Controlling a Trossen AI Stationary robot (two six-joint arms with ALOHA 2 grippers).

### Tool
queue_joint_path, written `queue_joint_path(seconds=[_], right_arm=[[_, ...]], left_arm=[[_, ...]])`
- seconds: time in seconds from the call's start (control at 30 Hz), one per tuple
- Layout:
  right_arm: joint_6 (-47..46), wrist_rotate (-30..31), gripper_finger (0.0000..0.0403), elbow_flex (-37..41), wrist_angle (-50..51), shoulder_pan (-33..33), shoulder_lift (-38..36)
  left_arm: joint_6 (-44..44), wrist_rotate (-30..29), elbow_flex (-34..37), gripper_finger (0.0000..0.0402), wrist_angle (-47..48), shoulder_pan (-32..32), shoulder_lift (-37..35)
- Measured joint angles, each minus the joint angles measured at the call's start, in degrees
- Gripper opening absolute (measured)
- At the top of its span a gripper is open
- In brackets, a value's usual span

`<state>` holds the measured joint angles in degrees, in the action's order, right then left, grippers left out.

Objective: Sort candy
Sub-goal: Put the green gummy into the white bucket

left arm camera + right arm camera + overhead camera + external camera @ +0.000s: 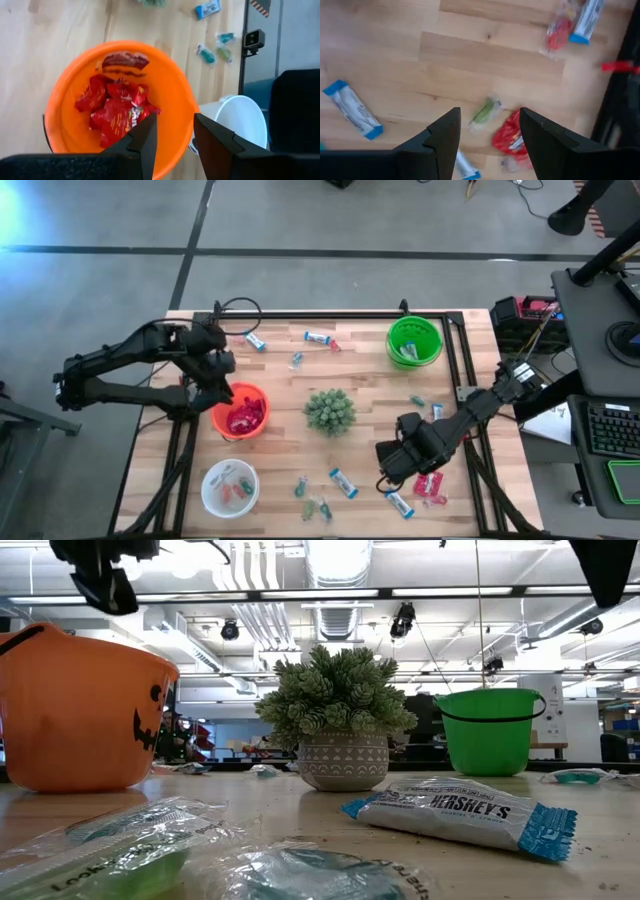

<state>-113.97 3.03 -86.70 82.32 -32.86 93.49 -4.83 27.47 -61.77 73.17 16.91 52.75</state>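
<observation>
Bright overhead ceiling strip lights, soft shadows, blurred right wrist view, defocused low-view foreground.

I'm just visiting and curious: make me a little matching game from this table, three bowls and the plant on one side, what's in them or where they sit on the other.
Things:
1. orange bowl
2. green bowl
3. white bowl
4. potted plant

Descriptions:
A. stands at the table's middle
B. holds red packets
C. sits in the far right corner
D. sits at the near edge, left side, with a few candies inside

Pairs: 1-B, 2-C, 3-D, 4-A
</observation>
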Motion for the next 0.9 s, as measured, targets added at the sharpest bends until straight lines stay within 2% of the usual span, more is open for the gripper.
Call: queue_joint_path(seconds=[0.17, 0.27, 0.43, 0.6, 0.9], right_arm=[[-11.0, 0.0, 0.0194, 3.6, -4.6, -1.2, 0.0], [-17.3, 0.0, 0.0194, 7.4, -11.4, -2.2, 0.0], [-19.0, -0.5, 0.0194, 13.9, -25.0, -2.8, 0.6], [-19.0, -1.6, 0.0194, 14.9, -25.3, -2.8, 2.2], [-19.7, -3.3, 0.0194, 10.5, -21.1, -4.0, 7.5]], left_arm=[[2.4, 0.0, -1.9, 0.0111, -0.3, 0.0, -1.3], [4.2, -0.4, -2.9, 0.0111, -1.0, 0.0, -2.1], [7.1, -0.4, -3.9, 0.0111, -0.3, 0.0, -3.2], [7.9, -0.4, -3.9, 0.0111, 0.5, 0.0, -4.7], [8.0, -0.4, -3.8, 0.0111, 0.7, 0.0, -5.8]])
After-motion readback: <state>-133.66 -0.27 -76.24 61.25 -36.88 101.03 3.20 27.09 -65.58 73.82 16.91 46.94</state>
